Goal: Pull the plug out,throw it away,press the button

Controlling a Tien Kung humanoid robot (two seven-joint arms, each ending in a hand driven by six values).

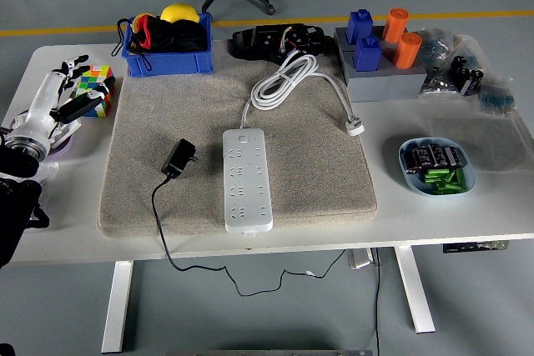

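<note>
While the plug (178,158) lies beside the power strip (247,179), the left hand (60,97) seems released, fingers spread.

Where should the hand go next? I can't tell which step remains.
Probably toward the power strip to press its button: the black plug already lies loose on the mat, out of the strip, while the left hand hovers open by the cube.

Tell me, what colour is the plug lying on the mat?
Black plug, with a black cord; the head view shows it.
</note>
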